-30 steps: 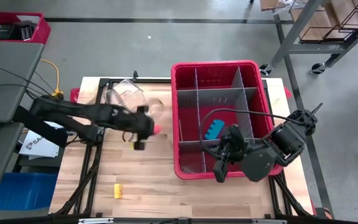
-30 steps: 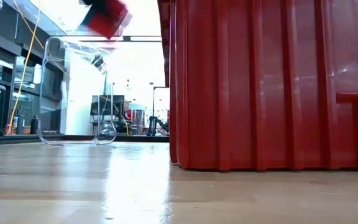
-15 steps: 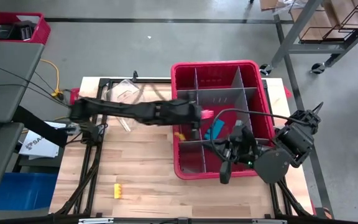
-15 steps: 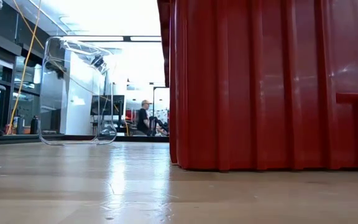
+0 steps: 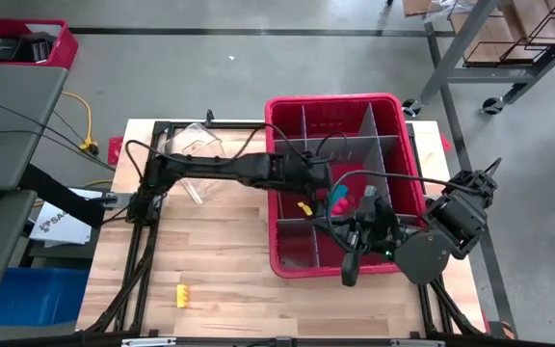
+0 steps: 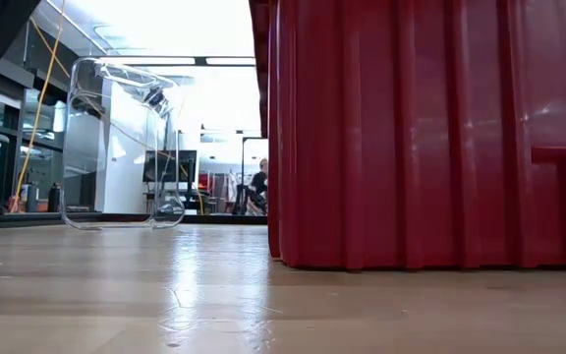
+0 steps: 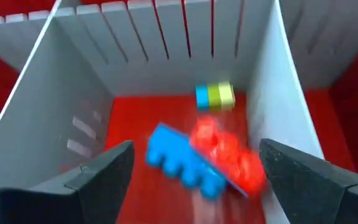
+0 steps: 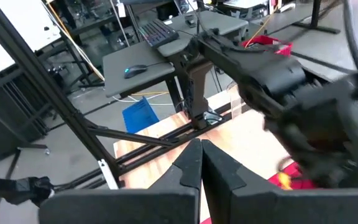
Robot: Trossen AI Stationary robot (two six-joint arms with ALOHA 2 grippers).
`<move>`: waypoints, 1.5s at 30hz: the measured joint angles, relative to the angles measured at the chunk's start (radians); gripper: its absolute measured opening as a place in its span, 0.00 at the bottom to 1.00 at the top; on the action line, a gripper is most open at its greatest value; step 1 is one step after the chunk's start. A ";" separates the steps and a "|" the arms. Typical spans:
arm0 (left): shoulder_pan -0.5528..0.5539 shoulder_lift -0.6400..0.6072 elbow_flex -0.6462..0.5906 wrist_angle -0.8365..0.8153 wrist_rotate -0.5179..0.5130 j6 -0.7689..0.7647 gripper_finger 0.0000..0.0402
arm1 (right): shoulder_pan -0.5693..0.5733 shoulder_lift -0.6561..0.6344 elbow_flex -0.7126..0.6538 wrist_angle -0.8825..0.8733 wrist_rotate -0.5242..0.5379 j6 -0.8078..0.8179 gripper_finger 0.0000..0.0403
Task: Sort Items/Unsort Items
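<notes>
Bounce-out is the risk: left gripper (image 7: 191, 180), fingers spread wide, hangs above a red block (image 7: 225, 155) lying askew on the blue block (image 7: 182, 163); right gripper (image 8: 201, 163) waits clenched.

Left arm stretched out level to the right, left gripper (image 7: 191, 171) fingers spread wide. Right arm folded high, right gripper (image 8: 201, 163) fingers pressed together.

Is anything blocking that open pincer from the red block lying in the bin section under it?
Nothing visible. The left pincer hangs open above the red block, which lies on the blue block between the grey dividers.
</notes>
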 joint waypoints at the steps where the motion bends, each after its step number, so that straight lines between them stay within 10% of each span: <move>1: -0.003 -0.018 0.004 -0.053 0.002 -0.001 0.86 | 0.000 0.000 0.000 0.000 0.001 -0.011 0.00; 13: -0.305 -0.408 -0.232 -0.330 -0.144 -0.310 0.83 | 0.000 0.000 0.000 -0.020 0.002 -0.066 0.00; 20: -0.673 -0.585 -0.513 -0.519 -0.298 -1.184 0.83 | -0.001 0.000 0.000 -0.030 -0.003 -0.063 0.00; 30: -1.084 -0.478 -0.673 -0.618 0.025 -2.256 0.83 | -0.001 0.000 0.000 -0.052 -0.006 -0.057 0.00; 34: -1.127 -0.410 -0.673 -0.560 0.159 -2.313 0.83 | -0.001 0.000 0.000 -0.055 -0.006 -0.058 0.00; 45: -1.056 -0.295 -0.688 -0.545 0.134 -2.325 0.83 | -0.032 0.000 0.000 -0.057 -0.050 -0.057 0.00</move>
